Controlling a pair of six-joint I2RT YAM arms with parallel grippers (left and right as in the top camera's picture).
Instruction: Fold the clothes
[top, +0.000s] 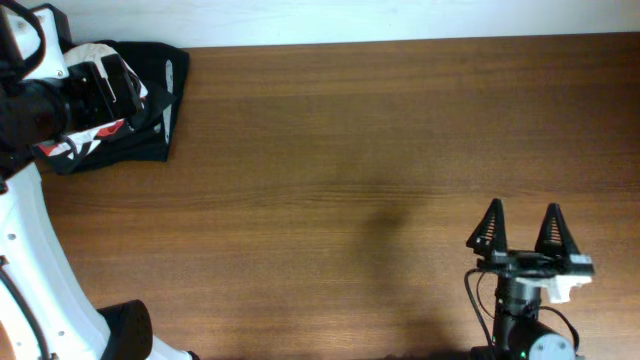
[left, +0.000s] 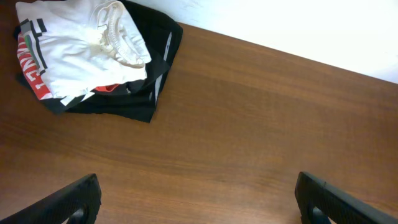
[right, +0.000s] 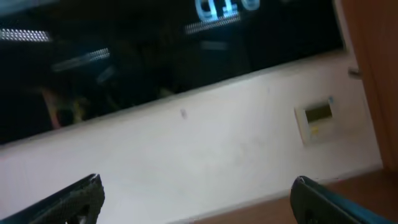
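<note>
The white T-shirt (left: 81, 53) lies crumpled on top of a small pile at the table's far left corner, its ribbed collar (left: 115, 28) facing up. In the overhead view my left arm covers most of it. My left gripper (left: 199, 199) is open and empty, hovering over bare table to the near right of the pile; it also shows in the overhead view (top: 118, 82). My right gripper (top: 521, 232) is open and empty at the near right, far from the pile. In its own wrist view (right: 199, 199) it faces the wall.
Under the T-shirt lie a red garment with white lettering (left: 32, 70) and a black garment with a grey stripe (left: 152, 43), also seen from overhead (top: 150, 140). The wooden table (top: 380, 150) ends at a white wall (left: 298, 25) just behind the pile.
</note>
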